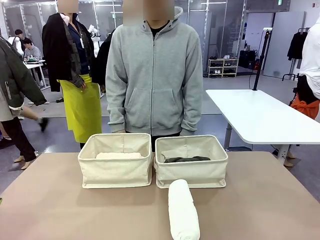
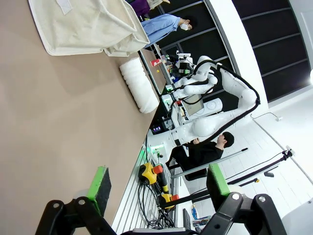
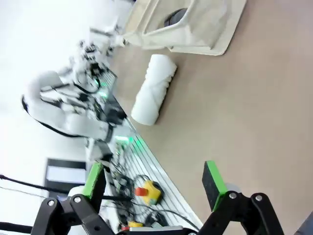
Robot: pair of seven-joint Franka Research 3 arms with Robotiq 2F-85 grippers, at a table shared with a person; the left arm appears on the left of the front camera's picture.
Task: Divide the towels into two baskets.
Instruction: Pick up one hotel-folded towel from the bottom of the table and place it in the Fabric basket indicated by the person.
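Two cream canvas baskets stand side by side at the table's far middle. The left basket holds a pale towel; the right basket holds a dark grey towel. A white rolled towel lies on the table in front of the right basket, pointing toward me; it also shows as a white towel and a white towel in the wrist views. My left gripper hangs open over the table's near edge, holding nothing. My right gripper is open too, well short of the roll.
A person in a grey hoodie stands right behind the baskets, hands down. The brown table has free room on both sides of the roll. A white table stands off to the back right.
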